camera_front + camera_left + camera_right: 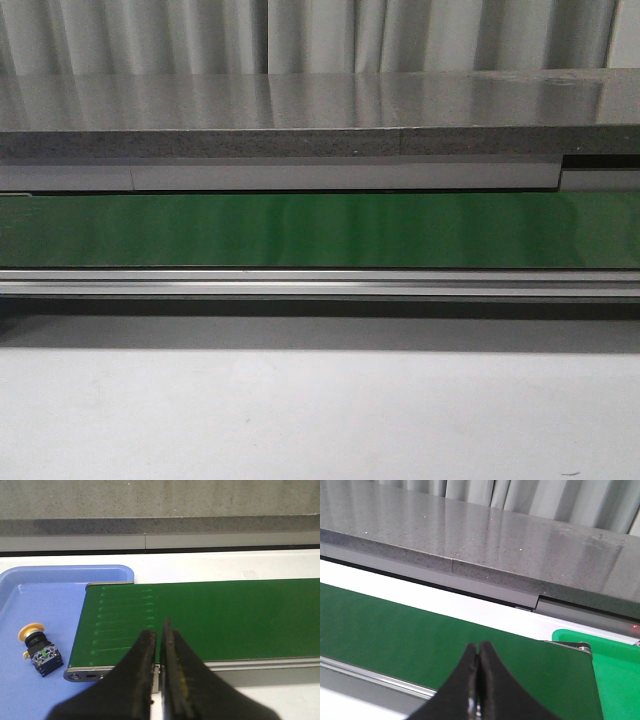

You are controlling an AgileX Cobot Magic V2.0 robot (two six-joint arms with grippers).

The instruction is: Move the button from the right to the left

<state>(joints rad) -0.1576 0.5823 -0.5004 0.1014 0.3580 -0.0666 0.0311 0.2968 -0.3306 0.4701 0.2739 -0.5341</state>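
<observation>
The button (40,649), with an orange-yellow cap on a black body, lies on its side in the blue tray (30,690) in the left wrist view, just off the left end of the green belt (210,617). My left gripper (159,632) is slightly open and empty, above the belt's near edge, to the right of the button. My right gripper (479,647) is shut and empty, over the belt (420,635) near its right end. Neither gripper shows in the front view, where the belt (320,230) carries nothing.
A green tray (615,675) sits past the belt's right end. An aluminium rail (320,283) runs along the belt's near side. A grey stone ledge (320,115) runs behind the belt. White table surface (320,410) lies in front.
</observation>
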